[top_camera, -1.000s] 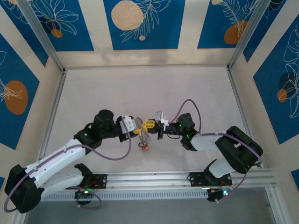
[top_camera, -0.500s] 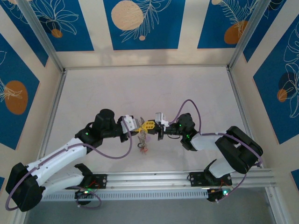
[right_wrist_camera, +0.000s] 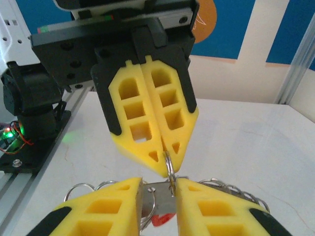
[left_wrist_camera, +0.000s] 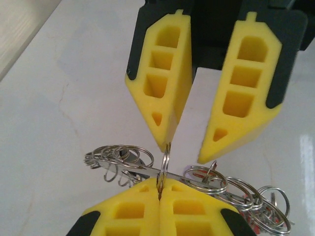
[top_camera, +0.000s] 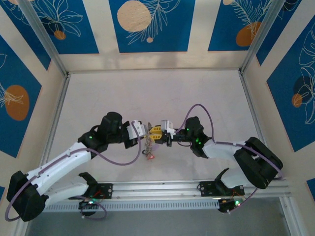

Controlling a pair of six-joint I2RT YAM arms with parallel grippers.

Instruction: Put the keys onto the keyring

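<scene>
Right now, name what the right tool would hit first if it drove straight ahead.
The right tool would probably meet the small ring between its open jaws first, then the shut left tool pinching it.

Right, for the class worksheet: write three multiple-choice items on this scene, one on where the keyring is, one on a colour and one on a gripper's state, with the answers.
1. Over the table, the keyring is:
A. at the far edge
B. between the left gripper and the right gripper
C. at the right edge

2. The fingers of both grippers are:
A. yellow
B. green
C. white

3. The left gripper is:
A. wide open
B. shut on a small metal ring
C. shut on a red tag

Answers:
1 B: both wrist views show the keyring lying between the facing fingertips.
2 A: every finger in the wrist views is yellow.
3 B: its fingers press together with the small ring pinched at their tips.
</scene>
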